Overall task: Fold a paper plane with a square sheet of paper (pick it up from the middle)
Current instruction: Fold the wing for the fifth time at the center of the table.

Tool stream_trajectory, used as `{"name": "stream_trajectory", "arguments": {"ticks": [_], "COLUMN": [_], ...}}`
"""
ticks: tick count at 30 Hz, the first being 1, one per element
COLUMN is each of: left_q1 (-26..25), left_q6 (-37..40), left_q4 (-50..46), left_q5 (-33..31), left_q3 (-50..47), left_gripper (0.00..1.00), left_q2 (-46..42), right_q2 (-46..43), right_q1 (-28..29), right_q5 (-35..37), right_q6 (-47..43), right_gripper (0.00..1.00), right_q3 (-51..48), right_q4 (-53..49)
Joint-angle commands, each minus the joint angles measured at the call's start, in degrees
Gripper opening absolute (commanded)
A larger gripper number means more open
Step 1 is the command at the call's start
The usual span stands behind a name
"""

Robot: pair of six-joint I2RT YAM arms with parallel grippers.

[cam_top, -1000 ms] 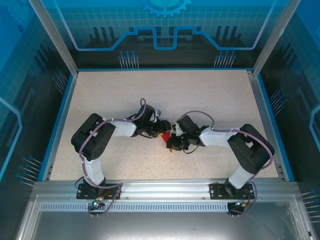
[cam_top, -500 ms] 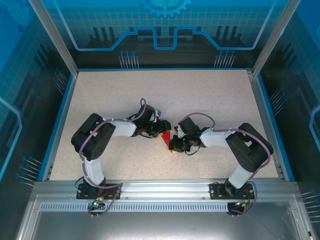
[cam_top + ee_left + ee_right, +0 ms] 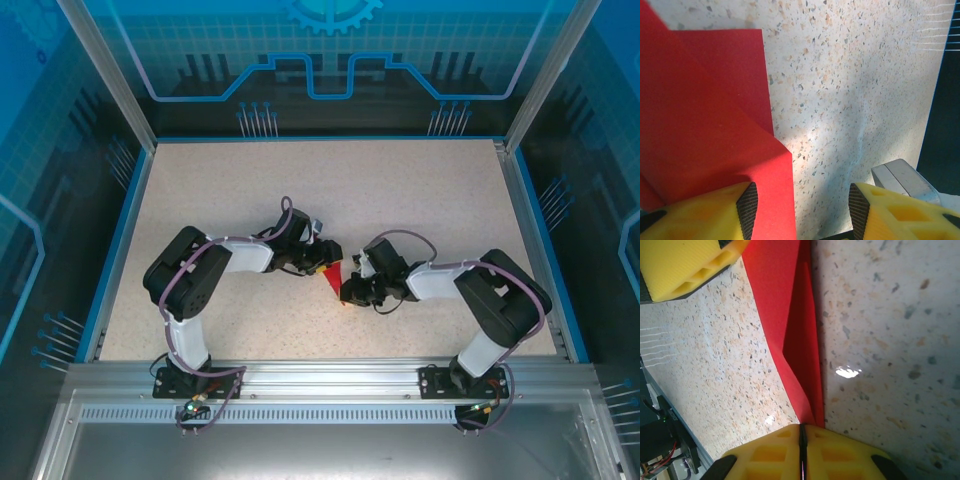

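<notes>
Pinning the square sheet of paper (image 3: 705,125) under one finger, left gripper (image 3: 802,207) gapes released; right gripper (image 3: 801,440), clenched, presses the fold (image 3: 807,340) at its tips, likely to crease it

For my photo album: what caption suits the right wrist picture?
Shut right gripper meets the tip of the folded red paper on a speckled table.

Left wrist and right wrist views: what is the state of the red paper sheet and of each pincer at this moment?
red paper sheet: partly folded, layers overlapping, not yet a plane.
left pincer: open, one finger over the sheet.
right pincer: shut on a folded edge of the sheet.
</notes>
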Motion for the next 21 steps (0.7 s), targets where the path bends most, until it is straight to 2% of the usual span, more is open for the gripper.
{"name": "stream_trajectory", "arguments": {"ticks": [1,11,16,21], "left_q1": [0.02,0.03,0.03,0.07], "left_q6": [0.62,0.50,0.28,0.57], "left_q4": [-3.22,-2.98,-3.00,-3.14], "left_q5": [-2.29,-1.72,-1.56,-1.64], "left_q3": [-0.37,-0.36,-0.27,-0.63], "left_gripper": [0.55,0.55,0.55,0.55], "left_q2": [3.90,3.81,3.90,3.46], "right_q2": [-0.55,-4.58,-8.34,-5.31], "right_q1": [-0.45,-0.17,-0.33,-0.04], "right_q5": [-0.73,1.08,2.59,0.12], "right_q6": [-0.08,-2.92,-0.83,2.38], "right_gripper": [0.10,0.10,0.12,0.14], "right_q3": [-3.31,-0.64,1.74,4.87], "right_q4": [-8.41,-14.62,-9.73,-2.02]}}
